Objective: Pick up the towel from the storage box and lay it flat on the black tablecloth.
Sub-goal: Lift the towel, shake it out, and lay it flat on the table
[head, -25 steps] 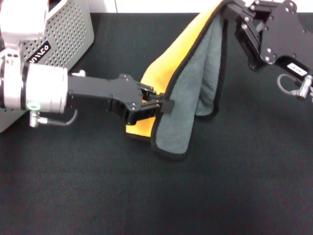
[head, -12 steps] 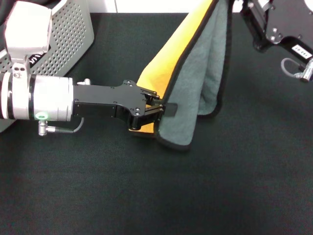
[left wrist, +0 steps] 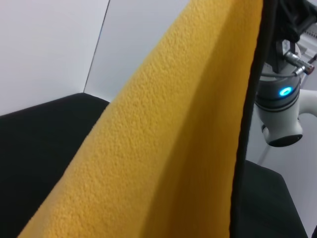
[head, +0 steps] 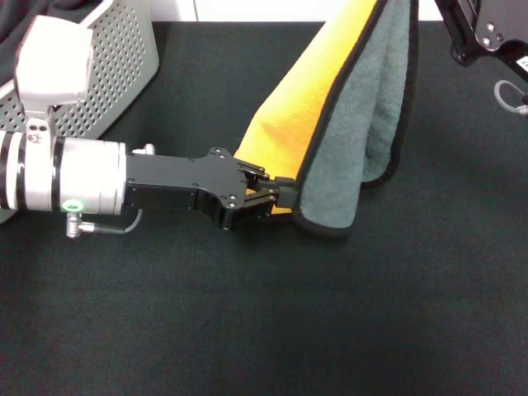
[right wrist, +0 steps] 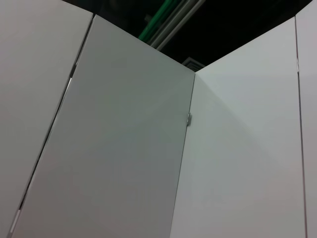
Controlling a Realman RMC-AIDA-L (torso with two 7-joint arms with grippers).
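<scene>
Left pincer (head: pixel 276 196) shut by the towel (head: pixel 346 132) hem, holding nothing; right pincer's state unseen. Spread corners apart, lower evenly onto black tablecloth (head: pixel 264 330).

White wall panels (right wrist: pixel 124 148); dark ceiling (right wrist: pixel 237 25).

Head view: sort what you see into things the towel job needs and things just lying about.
Part of the job:
- towel, out of the box, hanging between the grippers
- storage box, at the far left
- black tablecloth, under everything
- left gripper, shut by the towel's lower hem, holding nothing
- right gripper, fingers out of frame at the top right

Lying about:
- nothing visible
</scene>
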